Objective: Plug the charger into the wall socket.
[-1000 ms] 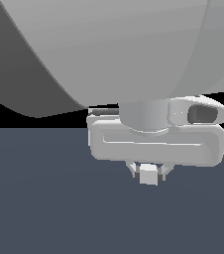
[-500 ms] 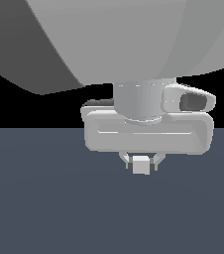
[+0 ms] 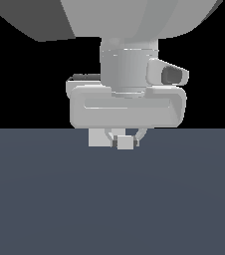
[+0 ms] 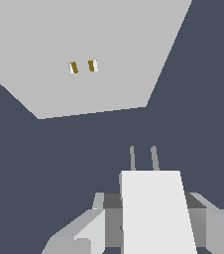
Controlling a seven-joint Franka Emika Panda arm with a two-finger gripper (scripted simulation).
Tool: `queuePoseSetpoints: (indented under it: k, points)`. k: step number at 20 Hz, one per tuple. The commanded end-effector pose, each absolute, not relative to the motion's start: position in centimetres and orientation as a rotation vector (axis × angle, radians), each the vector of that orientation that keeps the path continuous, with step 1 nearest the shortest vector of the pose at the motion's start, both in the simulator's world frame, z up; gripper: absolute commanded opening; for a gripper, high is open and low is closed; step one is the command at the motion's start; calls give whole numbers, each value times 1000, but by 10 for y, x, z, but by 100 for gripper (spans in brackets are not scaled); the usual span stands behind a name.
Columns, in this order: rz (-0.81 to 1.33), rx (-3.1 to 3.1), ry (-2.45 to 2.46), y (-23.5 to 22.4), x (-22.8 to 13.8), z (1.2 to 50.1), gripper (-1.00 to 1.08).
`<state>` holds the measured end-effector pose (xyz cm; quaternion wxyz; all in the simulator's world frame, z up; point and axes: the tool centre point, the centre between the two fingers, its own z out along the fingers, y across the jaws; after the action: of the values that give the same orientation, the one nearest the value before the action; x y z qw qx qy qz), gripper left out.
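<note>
- Flat, even light in both views; edges are sharp, with no blur or glare.
- The arm [image 3: 129,60] looks lighter across the middle and right and darker grey on its left side.
- The floor [image 3: 112,199] is uniform slate, without cast shadows.
- The plate [image 4: 84,49] is evenly lit.

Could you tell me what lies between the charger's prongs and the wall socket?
Nothing: in the wrist view only bare dark floor separates the charger from the wall socket.
</note>
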<state>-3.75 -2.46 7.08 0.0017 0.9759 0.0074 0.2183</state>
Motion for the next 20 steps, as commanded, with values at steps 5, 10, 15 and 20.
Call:
queuePoseSetpoints:
  k: [5, 10, 15, 20]
  points:
    - [688, 3079, 171, -7, -33, 91, -100]
    - [687, 3086, 224, 0, -32, 98, -100]
    - [686, 3090, 242, 2, -31, 100, -100]
    - [686, 3090, 242, 2, -32, 100, -100]
